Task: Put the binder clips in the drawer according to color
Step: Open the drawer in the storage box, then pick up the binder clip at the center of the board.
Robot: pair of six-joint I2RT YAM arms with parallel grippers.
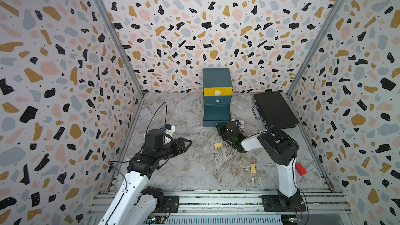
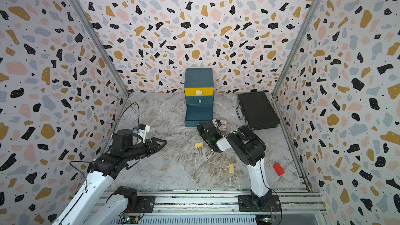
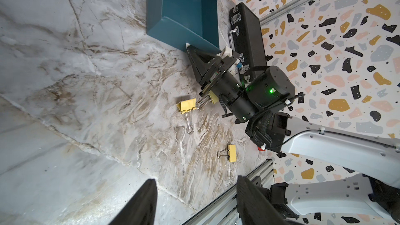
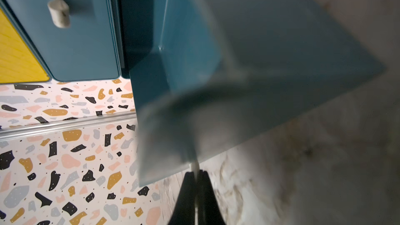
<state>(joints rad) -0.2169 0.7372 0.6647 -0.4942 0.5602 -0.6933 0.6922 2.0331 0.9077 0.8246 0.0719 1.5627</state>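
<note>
Left gripper (image 1: 188, 142) hovers over the bare left of the table (image 1: 194, 176), jaws parted, nothing between them, pointing toward the middle. Drawer chest (image 1: 217, 79) at back centre: yellow top drawer (image 1: 210, 92) shut, middle teal drawer (image 1: 211, 100) shut, bottom drawer (image 1: 216, 113) standing well out toward the arms. What the left wrist view shows of its inside looks empty. Right gripper (image 4: 197, 170) is low at that drawer's front panel, clenched on its white tab pull (image 3: 187, 44). Only yellow binder clips in sight, three, all on the table. First clip (image 3: 186, 107) lies just in front of the open drawer, wire handles trailing toward the rail. Second clip (image 3: 213, 98) is half hidden under the right wrist, its handles seeming to touch the first. Third clip (image 1: 252, 168) lies closer to the rail, near the right arm, handles pointing left. No pink or teal clips seen. Further right: printed card (image 1: 242, 124), black briefcase (image 1: 275, 109), red block (image 1: 300, 168). Key relation: the tab sits straight ahead of the clenched gripper, and the drawer's slide axis runs from chest toward rail, so the coming move must follow that line. Pull or push, cannot tell; pull-open seems likelier, though yellow clips belong up top. Right arm is nearer all three clips.
</note>
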